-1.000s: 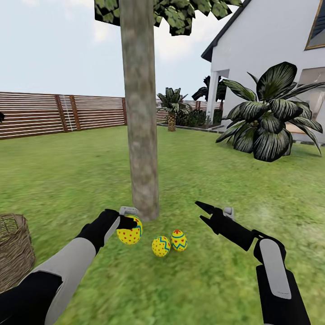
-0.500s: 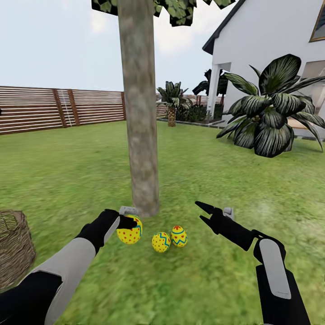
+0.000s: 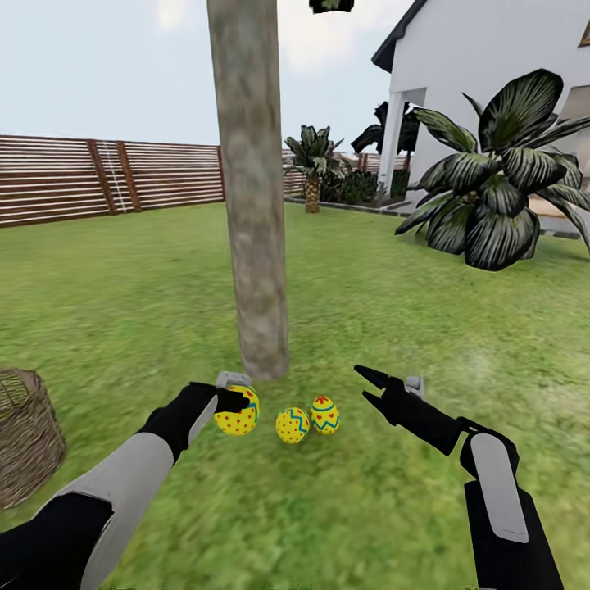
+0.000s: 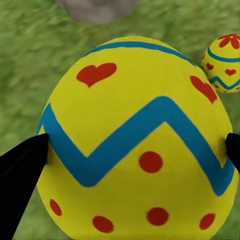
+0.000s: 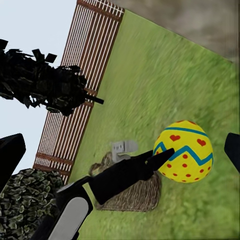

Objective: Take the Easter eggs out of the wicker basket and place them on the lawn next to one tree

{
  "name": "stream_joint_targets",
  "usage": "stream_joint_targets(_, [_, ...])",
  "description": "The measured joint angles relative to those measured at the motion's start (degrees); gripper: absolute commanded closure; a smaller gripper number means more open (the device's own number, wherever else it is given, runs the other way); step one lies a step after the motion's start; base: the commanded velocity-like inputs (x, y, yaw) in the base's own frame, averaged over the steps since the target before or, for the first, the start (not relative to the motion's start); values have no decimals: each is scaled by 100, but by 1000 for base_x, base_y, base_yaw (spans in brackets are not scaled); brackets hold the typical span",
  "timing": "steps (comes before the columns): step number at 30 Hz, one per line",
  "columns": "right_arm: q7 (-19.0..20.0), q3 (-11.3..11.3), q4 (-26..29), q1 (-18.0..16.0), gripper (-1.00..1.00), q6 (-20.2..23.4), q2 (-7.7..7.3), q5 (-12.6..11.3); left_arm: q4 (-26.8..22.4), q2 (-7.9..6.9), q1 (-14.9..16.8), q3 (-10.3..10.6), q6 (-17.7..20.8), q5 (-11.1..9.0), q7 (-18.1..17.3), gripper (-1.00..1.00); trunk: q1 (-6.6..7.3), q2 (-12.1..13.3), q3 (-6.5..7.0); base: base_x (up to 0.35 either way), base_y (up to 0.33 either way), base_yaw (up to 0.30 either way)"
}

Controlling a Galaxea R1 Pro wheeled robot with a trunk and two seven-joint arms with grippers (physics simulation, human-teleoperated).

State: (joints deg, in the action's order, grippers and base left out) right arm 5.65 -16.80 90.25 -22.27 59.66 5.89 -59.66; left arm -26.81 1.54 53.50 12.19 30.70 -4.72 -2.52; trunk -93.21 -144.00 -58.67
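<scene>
Three Easter eggs are visible: two lie on the lawn (image 3: 123, 311) at the foot of the tree (image 3: 254, 205), and the left gripper (image 3: 233, 401) pinches the third egg (image 3: 238, 414) beside them (just above the grass, it seems). The right gripper (image 3: 370, 387) is spread, holding nothing. One wicker basket (image 3: 24, 434) stands well apart.

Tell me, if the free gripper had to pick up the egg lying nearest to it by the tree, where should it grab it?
Probably across the rightmost egg's widest middle band, coming down from above. It stands upright on the lawn with another egg close beside it, so the right gripper, jaws open, should close front-to-back rather than sideways.
</scene>
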Motion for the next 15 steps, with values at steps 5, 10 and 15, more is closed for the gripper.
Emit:
stream_joint_targets(5, [0, 2, 0, 0, -100, 0, -4, 5, 7, 0, -1, 1, -151, 1, 6, 100, -13, -7, -111, 0, 0, 0])
stream_joint_targets(10, [0, 6, 0, 0, -100, 0, -3, 6, 8, 0, -7, 6, -209, -4, 12, 100, -26, -13, -222, 0, 0, 0])
stream_joint_targets(15, [0, 8, 0, 0, -100, 0, -2, 7, 8, -7, -8, 10, -282, -6, 58, 100, -39, -20, -333, 0, 0, 0])
